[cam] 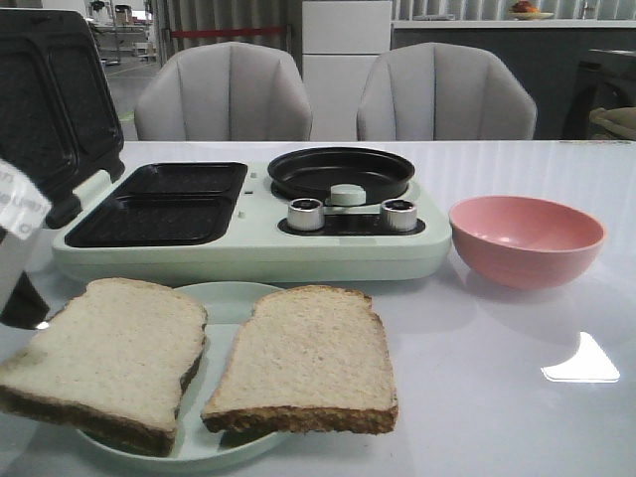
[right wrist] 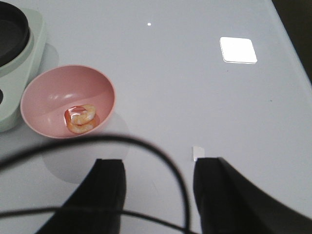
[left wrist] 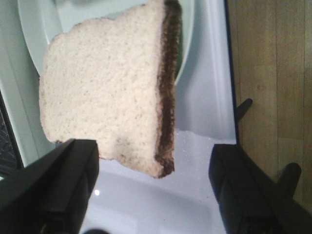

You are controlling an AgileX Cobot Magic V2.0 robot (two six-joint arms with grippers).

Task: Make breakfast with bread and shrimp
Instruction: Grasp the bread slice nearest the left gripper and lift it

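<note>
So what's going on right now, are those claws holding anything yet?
Both claws open, empty: left gripper over a bread slice on the plate, right gripper above bare table. Shrimp in pink bowl. Nothing in the way.

Soft, even indoor light fills the scene; an overhead lamp glares white off the glossy table (cam: 581, 364) at lower right. The bread (left wrist: 105, 92) is washed out and slightly blurred in the left wrist view.

Two pale, brown-crusted bread slices (cam: 214, 368) flat on a plate; curled orange shrimp (right wrist: 81, 118) in pink bowl.
</note>
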